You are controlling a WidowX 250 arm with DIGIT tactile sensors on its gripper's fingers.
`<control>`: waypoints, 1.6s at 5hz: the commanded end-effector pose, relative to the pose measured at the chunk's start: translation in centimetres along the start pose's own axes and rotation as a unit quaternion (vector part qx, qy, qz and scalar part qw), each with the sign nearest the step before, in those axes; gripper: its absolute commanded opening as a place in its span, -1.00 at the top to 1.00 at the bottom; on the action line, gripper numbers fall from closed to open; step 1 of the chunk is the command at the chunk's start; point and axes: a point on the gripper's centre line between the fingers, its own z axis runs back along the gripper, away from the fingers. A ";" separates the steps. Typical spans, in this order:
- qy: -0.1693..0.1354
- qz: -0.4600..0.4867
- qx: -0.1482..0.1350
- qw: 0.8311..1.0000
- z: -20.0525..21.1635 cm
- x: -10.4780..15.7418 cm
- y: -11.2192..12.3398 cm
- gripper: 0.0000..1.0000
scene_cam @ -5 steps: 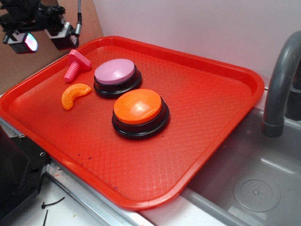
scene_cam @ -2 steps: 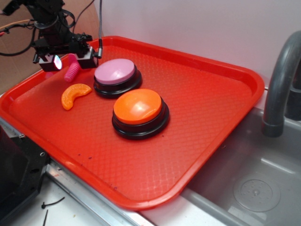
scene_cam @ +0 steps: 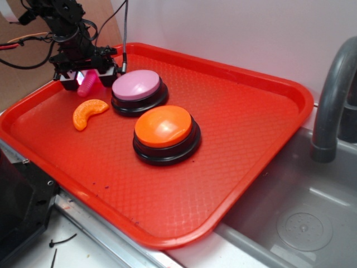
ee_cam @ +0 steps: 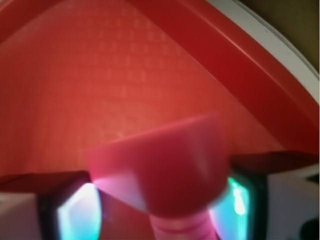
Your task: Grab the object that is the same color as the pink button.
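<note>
Jaws of the gripper (scene_cam: 87, 78) stand one on each side of the pink bolt (scene_cam: 88, 85), low over the far left corner of the red tray (scene_cam: 251, 128). From the wrist view the flat head of the bolt (ee_cam: 160, 162) fills the space between the two pads, and both pads look very close to it or touching it. I cannot tell if they squeeze it yet. The bolt sits just beside the pink button (scene_cam: 138, 89), on its left. An orange slice toy (scene_cam: 88, 113) lies near the left edge of the tray, in front of the bolt. The orange button (scene_cam: 165, 131) stands nearer the middle, close to the pink one. A grey sink (scene_cam: 304, 223) and tap (scene_cam: 332, 100) are at the right.
</note>
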 end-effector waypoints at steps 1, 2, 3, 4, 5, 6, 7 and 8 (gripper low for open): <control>0.001 -0.009 -0.010 1.000 1.2 0.6 0.5 1.00; 0.025 -0.031 -0.015 0.999 2.5 0.7 0.3 1.00; 0.029 -0.069 -0.034 0.997 5.5 0.3 -1.0 1.00; 0.056 -0.097 -0.023 0.993 9.6 -1.4 -3.5 1.00; 0.073 -0.125 -0.057 0.988 14.5 -3.8 -5.8 1.00; 0.062 -0.157 -0.079 0.982 18.6 -7.0 -7.6 1.00; 0.063 -0.184 -0.104 0.975 21.0 -9.7 -8.4 1.00; 0.067 -0.197 -0.122 0.970 22.2 -11.4 -8.4 1.00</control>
